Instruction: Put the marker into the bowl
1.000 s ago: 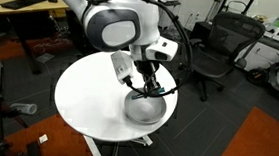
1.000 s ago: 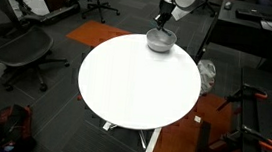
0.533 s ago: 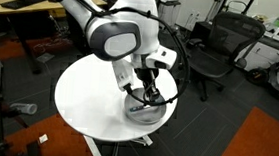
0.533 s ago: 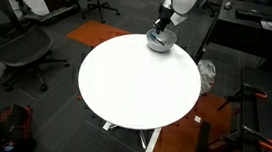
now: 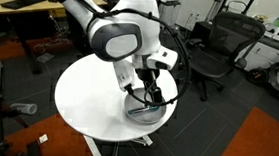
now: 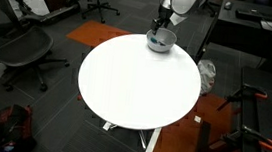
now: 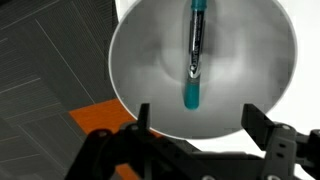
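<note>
In the wrist view the silver-grey bowl [image 7: 240, 95] fills most of the picture, and the teal-tipped dark marker [image 7: 194, 55] lies inside it, free of the fingers. My gripper [image 7: 203, 122] hangs open just above the bowl, its two black fingers spread wide on either side with nothing between them. In both exterior views the gripper [image 5: 148, 95] [image 6: 159, 30] hovers right over the bowl [image 5: 140, 112] [image 6: 160, 44], which stands at the rim of the round white table [image 5: 88, 94] [image 6: 135, 81].
Office chairs [image 5: 217, 49] [image 6: 18, 45] stand around the table on dark carpet, with an orange floor area [image 5: 259, 148] to one side. Desks line the background. A tripod leg [image 6: 249, 107] stands near the table.
The jaws have gone from shut to wide open and the marker now lies loose in the bowl. The arm has dropped slightly toward the bowl since a second ago.
</note>
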### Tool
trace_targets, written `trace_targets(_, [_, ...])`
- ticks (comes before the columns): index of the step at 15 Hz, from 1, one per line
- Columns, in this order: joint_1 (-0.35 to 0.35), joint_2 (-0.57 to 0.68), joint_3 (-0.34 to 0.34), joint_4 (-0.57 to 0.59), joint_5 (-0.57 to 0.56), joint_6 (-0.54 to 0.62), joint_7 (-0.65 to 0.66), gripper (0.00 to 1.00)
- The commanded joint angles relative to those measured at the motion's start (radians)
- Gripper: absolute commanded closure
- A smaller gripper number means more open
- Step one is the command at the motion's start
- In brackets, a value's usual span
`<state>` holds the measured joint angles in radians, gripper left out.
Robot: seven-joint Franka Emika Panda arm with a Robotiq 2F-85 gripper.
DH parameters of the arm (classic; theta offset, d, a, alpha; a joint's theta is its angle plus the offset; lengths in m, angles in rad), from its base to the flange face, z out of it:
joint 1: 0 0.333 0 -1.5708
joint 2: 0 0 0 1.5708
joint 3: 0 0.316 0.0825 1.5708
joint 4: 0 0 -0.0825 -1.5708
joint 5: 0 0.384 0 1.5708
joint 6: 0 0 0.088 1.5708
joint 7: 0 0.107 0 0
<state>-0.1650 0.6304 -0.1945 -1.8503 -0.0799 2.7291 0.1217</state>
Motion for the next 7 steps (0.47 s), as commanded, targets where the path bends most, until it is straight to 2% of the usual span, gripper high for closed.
trace_targets(1, [-0.016,0.002,0.016,0.009,0.026,0.013,-0.033,0.0])
trace_targets(3, [-0.023,0.001,0.025,0.008,0.034,0.011,-0.041,0.0])
trace_targets(4, [0.004,0.001,-0.005,0.003,0.013,-0.002,-0.009,0.0])
trace_targets(7, [0.001,0.001,-0.001,0.003,0.019,-0.002,-0.009,0.0])
